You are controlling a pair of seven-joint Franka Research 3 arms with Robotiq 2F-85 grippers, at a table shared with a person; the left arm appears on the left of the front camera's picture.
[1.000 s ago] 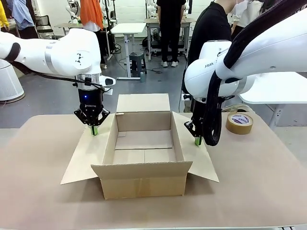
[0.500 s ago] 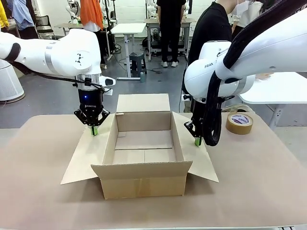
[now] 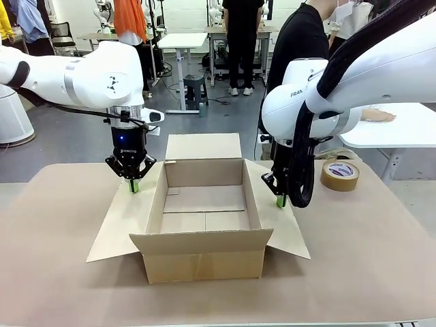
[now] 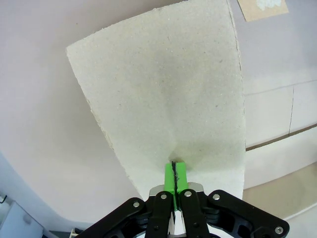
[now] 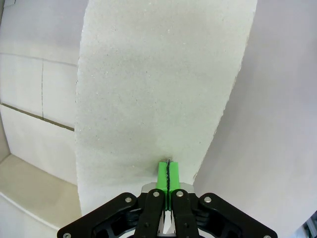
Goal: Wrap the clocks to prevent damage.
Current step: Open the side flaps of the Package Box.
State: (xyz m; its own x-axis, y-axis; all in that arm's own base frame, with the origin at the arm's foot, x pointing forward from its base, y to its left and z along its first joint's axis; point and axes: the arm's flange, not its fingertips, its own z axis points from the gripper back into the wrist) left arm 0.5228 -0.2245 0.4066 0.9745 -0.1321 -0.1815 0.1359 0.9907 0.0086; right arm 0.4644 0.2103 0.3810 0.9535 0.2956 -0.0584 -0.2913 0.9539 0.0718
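An open cardboard box (image 3: 204, 255) stands mid-table with its four flaps folded out and its inside bare. My left gripper (image 3: 134, 185) is shut, and its green tips rest on the box's left flap (image 3: 122, 218). In the left wrist view the shut pads (image 4: 170, 174) press into that flap (image 4: 163, 89), which dents faintly around them. My right gripper (image 3: 281, 201) is shut too, tips down on the right flap (image 3: 286, 228). The right wrist view shows the closed gripper (image 5: 168, 174) touching the pale flap (image 5: 158, 74).
A roll of brown tape (image 3: 340, 174) lies on the table at the far right. A person in black (image 3: 300, 41) stands behind the box, and a hand (image 3: 378, 116) rests on a white side table. Bare tabletop (image 3: 368, 272) surrounds the box.
A person's hand has come into view on the white side table at the far right. Both arms and the box have stayed still.
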